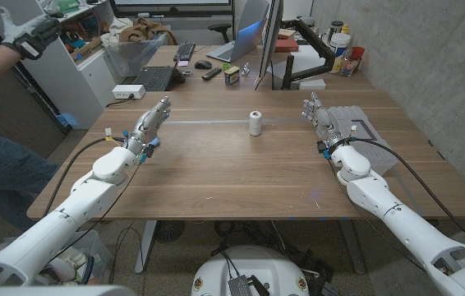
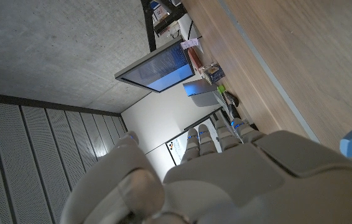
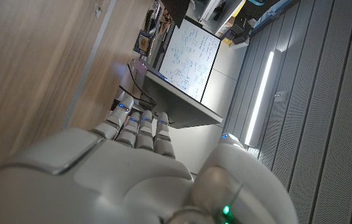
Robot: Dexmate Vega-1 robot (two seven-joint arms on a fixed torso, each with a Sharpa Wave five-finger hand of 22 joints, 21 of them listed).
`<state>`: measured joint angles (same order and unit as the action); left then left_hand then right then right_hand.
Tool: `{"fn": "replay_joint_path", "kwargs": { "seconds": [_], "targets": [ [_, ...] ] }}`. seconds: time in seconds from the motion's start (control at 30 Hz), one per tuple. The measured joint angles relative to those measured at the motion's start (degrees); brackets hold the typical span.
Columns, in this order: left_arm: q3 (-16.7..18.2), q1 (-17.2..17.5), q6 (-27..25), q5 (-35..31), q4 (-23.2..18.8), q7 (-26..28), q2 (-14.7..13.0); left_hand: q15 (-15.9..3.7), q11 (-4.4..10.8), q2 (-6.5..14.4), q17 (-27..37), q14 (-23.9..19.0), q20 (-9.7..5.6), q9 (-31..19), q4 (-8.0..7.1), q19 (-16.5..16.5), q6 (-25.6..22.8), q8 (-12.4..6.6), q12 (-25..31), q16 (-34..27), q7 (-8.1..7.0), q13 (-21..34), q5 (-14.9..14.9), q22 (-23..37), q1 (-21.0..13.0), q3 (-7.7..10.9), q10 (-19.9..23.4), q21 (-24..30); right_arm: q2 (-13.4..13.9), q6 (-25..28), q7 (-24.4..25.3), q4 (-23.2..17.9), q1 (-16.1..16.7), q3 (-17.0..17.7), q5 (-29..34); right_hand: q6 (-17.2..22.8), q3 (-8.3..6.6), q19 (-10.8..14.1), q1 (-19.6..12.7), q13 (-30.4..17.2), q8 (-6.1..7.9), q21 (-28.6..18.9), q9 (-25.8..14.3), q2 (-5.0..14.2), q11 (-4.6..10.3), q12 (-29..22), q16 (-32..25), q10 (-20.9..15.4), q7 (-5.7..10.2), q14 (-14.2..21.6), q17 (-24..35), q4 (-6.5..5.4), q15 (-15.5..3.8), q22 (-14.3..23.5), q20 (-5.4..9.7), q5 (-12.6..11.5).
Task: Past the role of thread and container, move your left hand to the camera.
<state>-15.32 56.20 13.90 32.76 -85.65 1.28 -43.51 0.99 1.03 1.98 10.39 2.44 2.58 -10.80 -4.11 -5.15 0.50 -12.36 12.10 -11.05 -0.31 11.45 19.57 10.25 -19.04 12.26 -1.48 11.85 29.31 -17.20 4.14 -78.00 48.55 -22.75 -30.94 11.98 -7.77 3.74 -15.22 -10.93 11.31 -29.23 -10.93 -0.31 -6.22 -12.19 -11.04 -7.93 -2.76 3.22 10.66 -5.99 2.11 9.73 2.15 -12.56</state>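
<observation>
The task is looking hardly begun, I judge. The left hand [image 1: 144, 131] is waiting above the wooden table [image 1: 216, 177] with its fingers stretched out, near together, and holding nothing. The spool of thread [image 1: 255, 123] is standing upright well beyond its fingertips, toward the robot's right, untouched. The whole reach past it is remaining to do. Which thing is the camera I cannot tell.

The right hand [image 1: 324, 123] is holding nothing too, fingers straight and slightly apart. Just to the right of that hand a grey tray-like box [image 1: 362, 130] is lying; what it has inside I cannot tell.
</observation>
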Motion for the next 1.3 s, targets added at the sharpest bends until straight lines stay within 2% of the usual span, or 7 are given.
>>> {"fn": "replay_joint_path", "kwargs": {
  "seconds": [0.7, 1.3],
  "targets": [
    [2.2, 2.5, -1.6, -1.5, -2.7, 1.9, -3.5, 0.00, 0.00, 0.4, 0.0, 0.0, -0.01, -0.3, 1.45, 0.0, 0.0, 0.00, 0.0, 0.0, 0.00, 0.0, -0.3, 0.0, -2.7, 1.10, 0.0, -0.2, -0.7, -0.6, -0.3, 1.6, -1.1, -0.5, 0.4, 0.4, 0.00, 0.0, 0.0, 0.3, 0.00, 0.6, 0.0, 0.04, 0.38, -0.4, -0.2, -0.4, 0.41, 0.6, 0.0, -0.01, -0.60, 0.0, 0.00, 0.0],
    [3.9, 4.2, -2.9, -2.6, -4.7, 3.4, -5.6, 0.00, 0.21, 1.0, 0.0, 0.0, -0.01, -0.3, 2.46, 0.0, 0.2, 0.00, 0.0, 0.0, -0.14, 0.0, -0.9, 0.0, -4.3, 1.64, 0.2, -0.2, -0.1, -0.9, 0.1, 0.8, -0.6, 0.1, 0.4, 1.0, 0.23, 0.4, 0.0, 0.3, 0.00, 1.1, 0.0, 0.04, 0.79, -0.4, -0.2, -1.4, 0.40, 1.4, 0.0, 0.23, -0.79, 0.0, 0.02, 0.0]
  ]
}}
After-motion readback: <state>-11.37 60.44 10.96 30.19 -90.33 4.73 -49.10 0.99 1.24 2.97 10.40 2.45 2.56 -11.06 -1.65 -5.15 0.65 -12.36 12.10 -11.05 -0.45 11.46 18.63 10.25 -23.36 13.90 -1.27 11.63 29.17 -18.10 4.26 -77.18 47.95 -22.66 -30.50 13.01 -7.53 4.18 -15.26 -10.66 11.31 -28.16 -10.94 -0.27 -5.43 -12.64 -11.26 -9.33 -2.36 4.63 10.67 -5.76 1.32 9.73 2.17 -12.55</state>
